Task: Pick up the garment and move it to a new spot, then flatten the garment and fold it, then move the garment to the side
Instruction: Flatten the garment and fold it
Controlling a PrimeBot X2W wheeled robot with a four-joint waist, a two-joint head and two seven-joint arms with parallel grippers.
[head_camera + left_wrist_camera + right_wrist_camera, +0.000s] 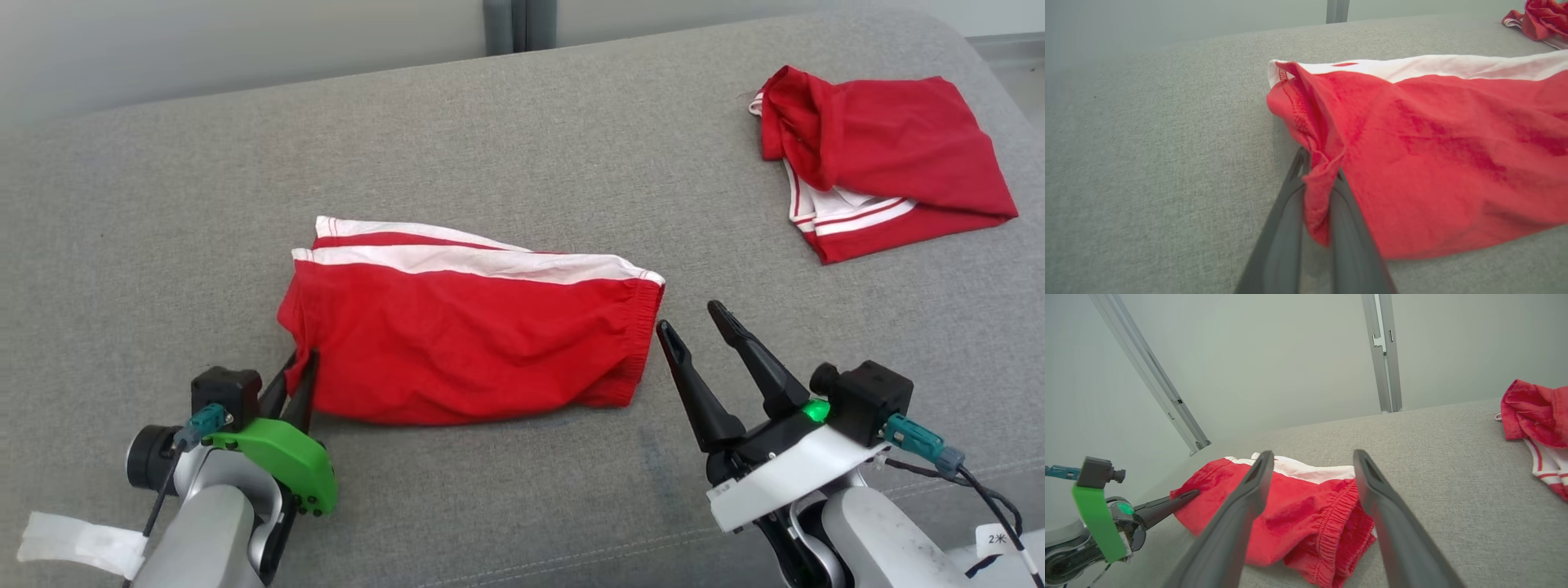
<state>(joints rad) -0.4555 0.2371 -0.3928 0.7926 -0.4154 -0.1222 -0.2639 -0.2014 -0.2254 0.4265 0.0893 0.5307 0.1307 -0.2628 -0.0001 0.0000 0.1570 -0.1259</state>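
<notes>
lying mid-way on the grey cushion [163, 245], the red shorts [465, 343] look flattened and folded in half; moving them aside seems left. the left claw [304, 363] pinches their near corner, and the right claw [688, 316] gapes empty beside the waistband.

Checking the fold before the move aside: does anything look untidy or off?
The shorts are folded unevenly: the white-striped edges on the far side sit staggered, and the near left corner is bunched in the left tool. The second red garment at far right lies crumpled.
</notes>
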